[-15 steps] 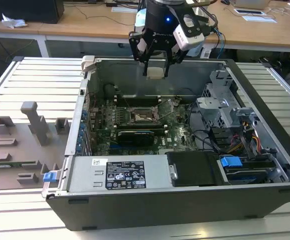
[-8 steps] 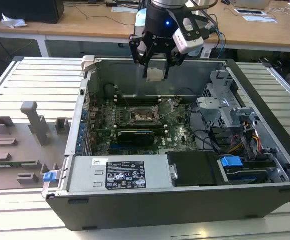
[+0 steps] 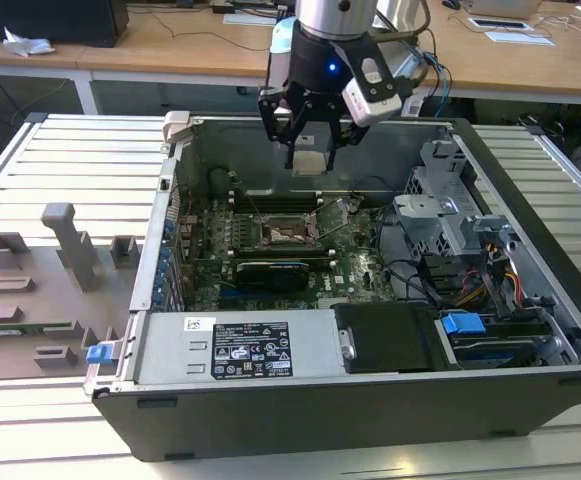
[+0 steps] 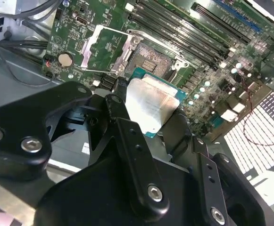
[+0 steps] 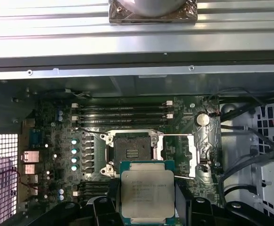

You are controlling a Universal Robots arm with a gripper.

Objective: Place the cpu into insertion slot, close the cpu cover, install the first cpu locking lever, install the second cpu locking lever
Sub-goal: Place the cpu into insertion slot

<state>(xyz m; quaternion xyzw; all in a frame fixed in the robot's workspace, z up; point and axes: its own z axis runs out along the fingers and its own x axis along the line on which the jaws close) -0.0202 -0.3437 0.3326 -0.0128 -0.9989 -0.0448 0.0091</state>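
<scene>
Cpu [image 5: 147, 193] was held in gripper [image 3: 310, 152], jaws clenched on two opposite edges, silver top visible in both wrist views. Chip hung above motherboard [image 5: 47, 141] inside open PC case [image 3: 270, 420], clear of the board, near insertion slot [image 5: 132, 153] but apparently offset from it, not centred. Slot was bare. Cpu cover [image 4: 86, 52] stood swung open beside it, so access looked free.

Step in hand, my read: placement, not yet done.

To do it well:
- keep chip level w/ board
- square its edges to slot rim
- centre over contact field
- descend straight, no sideways drag across contacts
- let go only once chip sits flat inside rim

Tilt or corner-first entry = likely jam or bent contacts.
</scene>
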